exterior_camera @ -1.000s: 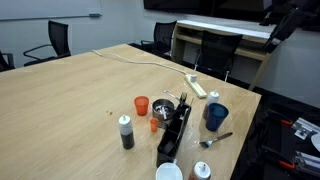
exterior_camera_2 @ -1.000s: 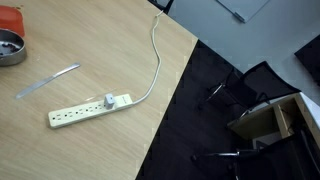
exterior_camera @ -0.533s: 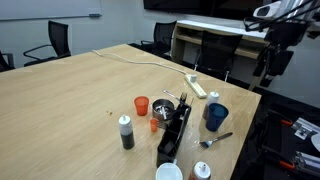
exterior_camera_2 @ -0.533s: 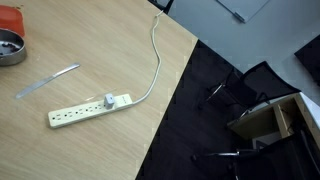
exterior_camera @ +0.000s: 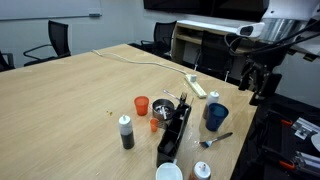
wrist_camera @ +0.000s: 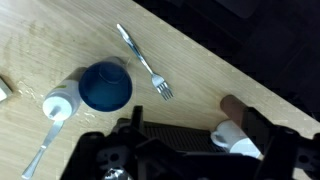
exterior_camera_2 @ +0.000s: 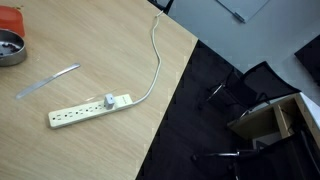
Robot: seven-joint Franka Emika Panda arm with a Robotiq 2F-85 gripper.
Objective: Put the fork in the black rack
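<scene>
One fork [wrist_camera: 141,58] lies near table [wrist_camera: 60,30] edge; gripper [exterior_camera: 262,92] well abv, fingers fully open.

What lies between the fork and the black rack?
Only bare table lies between the fork and the black rack, shown in an exterior view.

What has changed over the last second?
The end effector has come down from the top corner of an exterior view towards the table, near the blue cup. It has taken hold of nothing. The fork, rack and power strip lie as before.
</scene>
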